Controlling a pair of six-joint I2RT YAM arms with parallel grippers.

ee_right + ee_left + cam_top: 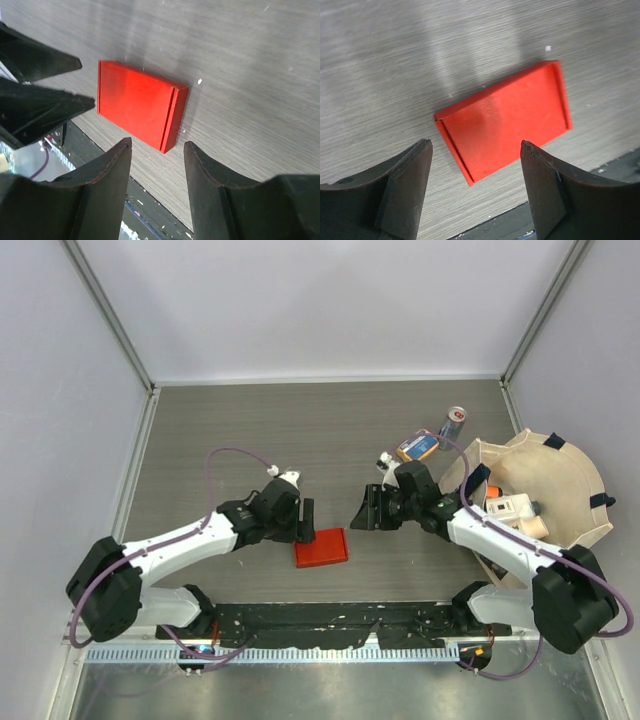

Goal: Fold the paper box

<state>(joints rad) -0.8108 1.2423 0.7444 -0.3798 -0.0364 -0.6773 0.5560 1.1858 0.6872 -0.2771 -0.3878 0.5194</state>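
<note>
**Top view.** The box [321,548], folded to a flat red rectangle, lies on the table [300,430] near its front edge, between the two arms. The main risk I see is a stray sweep. Either arm moving low could clip the box and slide it over the edge onto the black plate [330,618]. The left gripper [306,521] sits just beside the box's far left corner, its forearm stretched inward and low. The right gripper [364,510] faces it from the right, apart from the box, with its elbow bent back toward the basket [590,490].

**Left wrist view.** The left gripper [475,146] is wide and empty, hovering over the box [505,120] and pitched downward. With nothing pressing on the box, I think the narrow fold along its edge could spring up.

**Right wrist view.** The right gripper [156,145] is likewise wide and empty, off to the right of the box [135,105]. The left fingers [45,102] show at the left of this view. The two tools are near each other, so I would watch for a collision.
</note>
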